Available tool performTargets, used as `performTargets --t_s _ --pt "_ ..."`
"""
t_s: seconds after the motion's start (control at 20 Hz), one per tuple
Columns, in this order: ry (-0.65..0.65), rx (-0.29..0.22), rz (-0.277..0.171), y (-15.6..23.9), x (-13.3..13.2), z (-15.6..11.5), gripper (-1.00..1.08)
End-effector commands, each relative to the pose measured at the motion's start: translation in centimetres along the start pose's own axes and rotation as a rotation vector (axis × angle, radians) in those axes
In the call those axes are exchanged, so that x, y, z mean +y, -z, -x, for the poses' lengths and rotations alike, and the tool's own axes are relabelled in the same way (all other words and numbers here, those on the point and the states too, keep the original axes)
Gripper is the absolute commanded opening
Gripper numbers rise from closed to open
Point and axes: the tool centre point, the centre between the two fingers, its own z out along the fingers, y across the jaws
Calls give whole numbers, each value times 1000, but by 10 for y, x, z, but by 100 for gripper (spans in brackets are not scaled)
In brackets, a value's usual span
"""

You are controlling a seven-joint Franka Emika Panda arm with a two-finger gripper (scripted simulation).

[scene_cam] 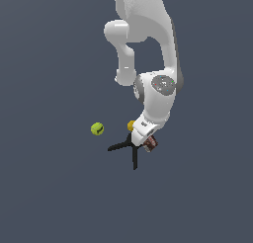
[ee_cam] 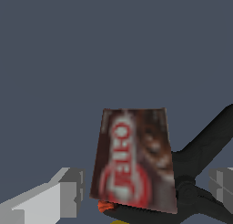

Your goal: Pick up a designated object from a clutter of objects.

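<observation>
The designated object, a dark red-brown box [ee_cam: 136,159] with white lettering, stands between my two fingers in the wrist view. In the exterior view the box [scene_cam: 151,144] peeks out under the hand. My gripper [ee_cam: 145,186] [scene_cam: 144,140] is open. One finger [ee_cam: 68,191] and the other finger [ee_cam: 223,182] stand on either side of the box, each with a small gap. The black scissor-like clamp [scene_cam: 129,148] [ee_cam: 205,145] lies right next to the box, its red tip [ee_cam: 105,206] at the box's foot. The small yellow-orange ball [scene_cam: 130,124] is partly hidden behind the hand.
A yellow-green ball [scene_cam: 97,129] lies apart toward the exterior view's left. The white arm [scene_cam: 148,39] reaches down from the top of the exterior view. The floor is plain dark grey-blue.
</observation>
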Motion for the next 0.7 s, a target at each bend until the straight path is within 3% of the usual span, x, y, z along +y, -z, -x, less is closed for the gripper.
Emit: performTargets --t_s 0.0,0.35,0.65 --pt "18 1 -1 -5 -2 0 100" --pt "17 0 -2 -11 -2 0 100" --pt "20 1 -2 -37 -3 1 100"
